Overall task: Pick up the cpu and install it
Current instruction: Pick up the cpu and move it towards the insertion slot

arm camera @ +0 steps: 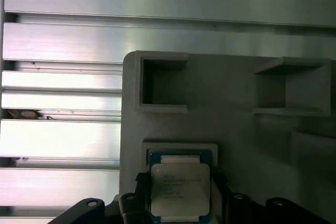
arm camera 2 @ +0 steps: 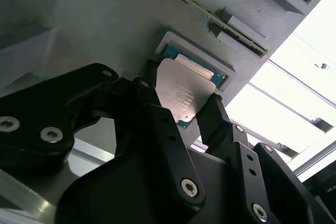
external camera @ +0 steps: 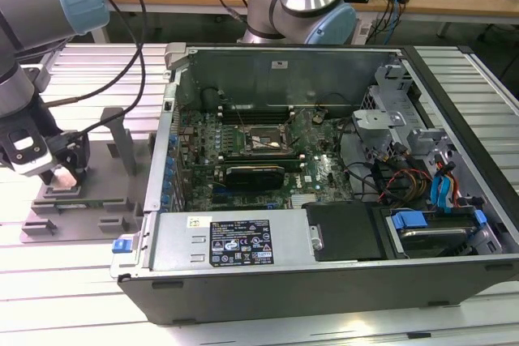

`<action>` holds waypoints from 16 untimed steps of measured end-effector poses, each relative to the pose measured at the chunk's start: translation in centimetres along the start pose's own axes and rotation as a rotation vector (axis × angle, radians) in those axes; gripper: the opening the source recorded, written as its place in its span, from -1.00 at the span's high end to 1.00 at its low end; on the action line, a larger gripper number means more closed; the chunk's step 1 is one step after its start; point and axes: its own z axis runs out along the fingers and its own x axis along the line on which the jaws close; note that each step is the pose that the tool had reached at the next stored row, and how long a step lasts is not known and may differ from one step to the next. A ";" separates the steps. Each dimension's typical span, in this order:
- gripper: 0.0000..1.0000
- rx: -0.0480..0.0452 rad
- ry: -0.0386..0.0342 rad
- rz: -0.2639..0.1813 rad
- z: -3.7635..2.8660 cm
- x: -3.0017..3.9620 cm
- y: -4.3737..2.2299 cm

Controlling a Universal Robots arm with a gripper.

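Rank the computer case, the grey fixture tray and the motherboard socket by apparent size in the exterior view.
1. computer case, clearly largest.
2. grey fixture tray.
3. motherboard socket, smallest; it sits deeper in the scene, so its true size against the tray is unsure.

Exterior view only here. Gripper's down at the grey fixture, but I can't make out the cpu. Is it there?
Observer: Yes. Both wrist views show the cpu lying in a shallow square recess of the fixture.
Operator: Where's the gripper relative to it?
Observer: In the second wrist view the gripper straddles it, with the cpu between its two sides. I can't tell if it's gripped.
Operator: Right way up?
Observer: Silver top faces up, with the green board edge showing around it.
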 end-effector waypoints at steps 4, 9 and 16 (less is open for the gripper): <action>-0.09 0.0001 0.0001 0.000 -0.56 -0.02 0.01; -0.09 0.0001 0.0001 0.000 -1.28 -0.05 0.01; -0.09 0.0001 0.0000 0.000 -1.30 -0.05 0.01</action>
